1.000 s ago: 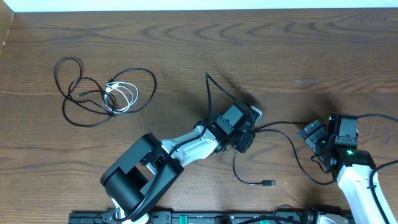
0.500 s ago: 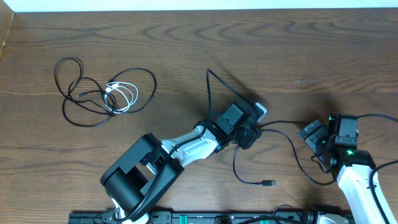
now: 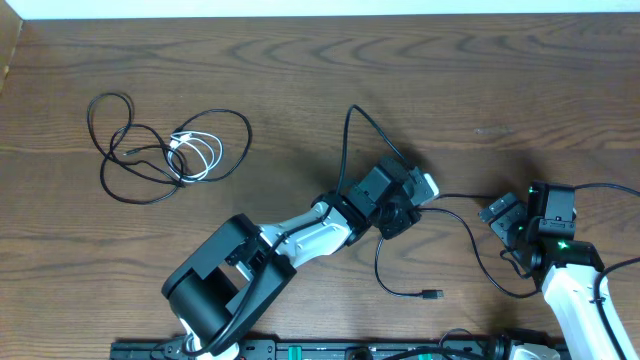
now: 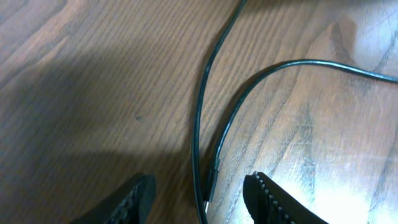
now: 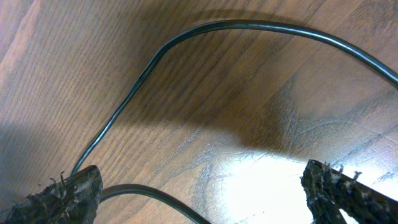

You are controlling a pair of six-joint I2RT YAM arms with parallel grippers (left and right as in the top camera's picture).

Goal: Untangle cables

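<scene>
Starting nearest the arm bases: the small plug end of a thin black cable lies flat on the brown wood-grain table, between the two arms. From the plug the cable curves left, then up toward the middle of the table.

Right gripper: low over the table at the right side, fingers spread wide, nothing between them clamped. Its wrist view shows a black strand arcing across the wood ahead of the fingertips and another strand low at the left finger. Whether that one touches the finger, cannot tell.

Left gripper: just left of the right one, over the middle of the table, released. In its wrist view the fingers stand apart, and two strands of the thin black cable run along the table in the gap between them, touching neither finger. One strand goes straight ahead; the other bends off to the right.

Beyond the left gripper, the arm's own camera wire rises in a narrow arch toward the far side.

Far left, well apart from both grippers: a second thin black cable lies in loose overlapping loops. A short white cable is coiled within those loops, crossed by black strands.
</scene>
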